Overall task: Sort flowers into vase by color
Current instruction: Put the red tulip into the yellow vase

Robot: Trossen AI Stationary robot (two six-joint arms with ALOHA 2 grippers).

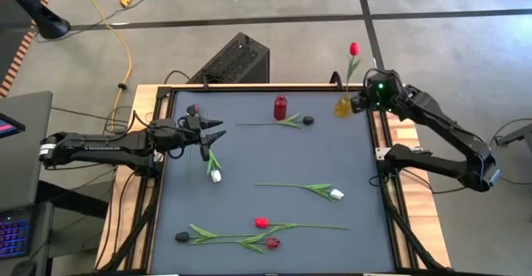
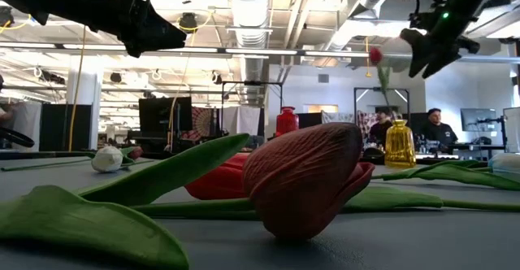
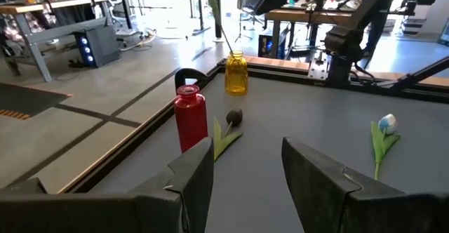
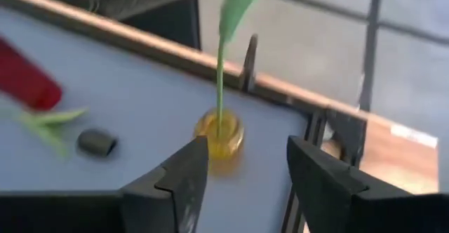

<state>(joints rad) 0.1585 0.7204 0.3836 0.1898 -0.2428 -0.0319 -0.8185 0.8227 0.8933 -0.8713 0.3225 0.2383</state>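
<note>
High view: scattered red, white, dark flowers (image 1: 316, 190)

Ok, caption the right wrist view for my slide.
Right hand open above the yellow vase, a green stem standing in it.

left tool (image 1: 218, 129): fingers apart, raised, mid-left | right tool (image 1: 356, 103): fingers apart, raised, far-right corner

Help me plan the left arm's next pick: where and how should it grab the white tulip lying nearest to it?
Grip the white tulip mid-stem, above its head, coming straight down with the fingers across the stem. It lies flat, roughly lengthwise away from the left gripper, which is open above its stem; the thin stem fits between the fingers better than the soft head.
</note>
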